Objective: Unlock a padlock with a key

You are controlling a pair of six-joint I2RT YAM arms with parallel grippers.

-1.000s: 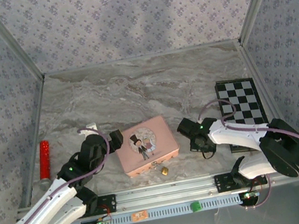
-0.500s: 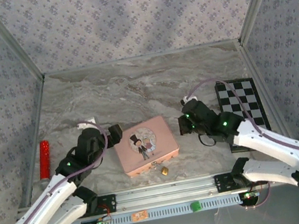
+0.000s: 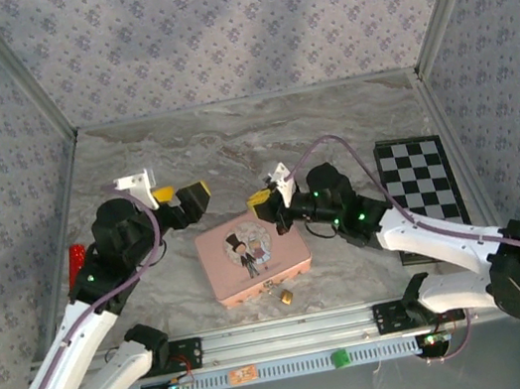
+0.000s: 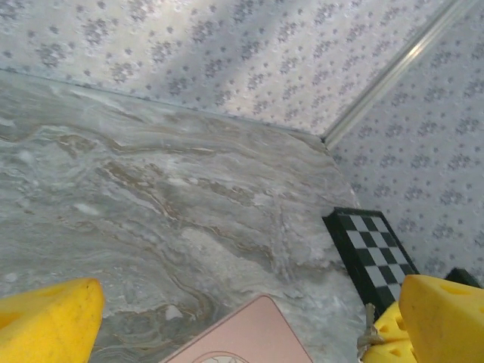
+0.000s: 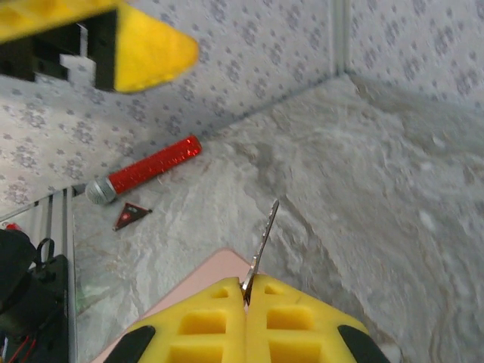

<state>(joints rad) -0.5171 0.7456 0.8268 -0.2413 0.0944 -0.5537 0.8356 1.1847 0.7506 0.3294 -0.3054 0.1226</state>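
Brass padlock (image 3: 285,296): lies on the marble table (image 3: 232,149) against the near edge of the pink tin (image 3: 253,253), by the tin's clasp. Whether its shackle passes through the clasp cannot be told. It sits on the base side of the right gripper (image 3: 263,197), across the whole lid from it, and apart from both grippers.
Silver key (image 5: 261,246): a thin blade, seen edge-on from the right wrist, projecting forward past the right gripper's fingertips.
State of right gripper: yellow pads (image 5: 204,325) pressed together with the key pinched in the seam between them. It hangs over the far right corner of the tin.
State of left gripper (image 3: 183,196): jaws spread fully, with nothing between them. It hovers clear of the table near the tin's far left corner, its fingers (image 4: 45,321) pointing toward the right gripper.
Lid of pink tin: below and between the two grippers, printed with a cartoon couple. One corner enters the left wrist view between the open fingers.
Black-and-white chessboard (image 3: 423,188): flat on the table to the right of the right gripper, beyond that arm's forearm.
Red glitter stick (image 5: 144,174): on the table ahead of the key's tip, near the left wall. In the top view it lies left of the left gripper, partly hidden by the left arm.
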